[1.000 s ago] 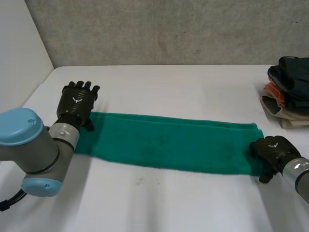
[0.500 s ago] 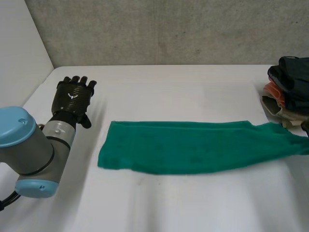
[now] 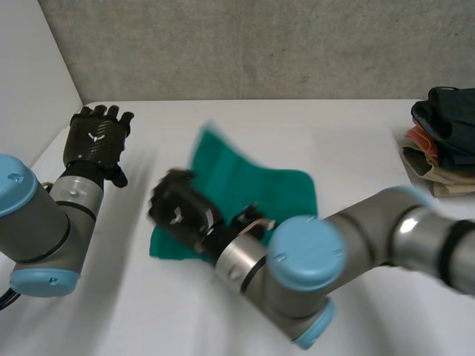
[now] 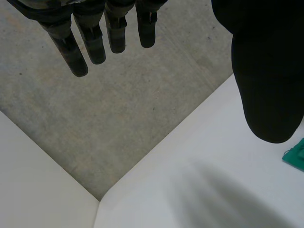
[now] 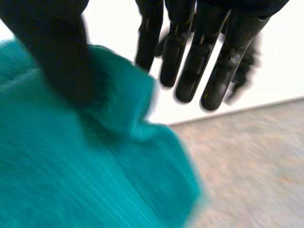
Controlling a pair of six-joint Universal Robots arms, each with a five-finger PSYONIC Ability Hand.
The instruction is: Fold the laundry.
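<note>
- Your left hand (image 3: 95, 141) is still near the table's (image 3: 334, 126) left edge, clear of the cloth; in the left wrist view its fingers (image 4: 95, 42) hang straight and spread with nothing between them and the thumb; a sliver of green towel (image 4: 297, 156) shows just beyond the thumb, apart from it.
- The towel (image 3: 274, 193), a second ago stretched long across the table, now lies bunched to roughly half that length, left of the middle; one flap stands up off the table at its far side, so the layers have not settled flat.
- Your right hand (image 3: 178, 211) has swept from the right edge to the towel's left end and sits over it; in the right wrist view the thumb (image 5: 57, 52) lies against the cloth (image 5: 71, 180), yet whether the hand is pinching the towel or has let go I cannot tell.
- The right arm (image 3: 312, 274) reaches across the near side of the table.
- Judging from this, the end-to-end fold is nearly made; you would want the two ends lined up and the raised flap laid down.
- The pile of clothes (image 3: 441, 141) sits at the far right, well apart from the towel.
</note>
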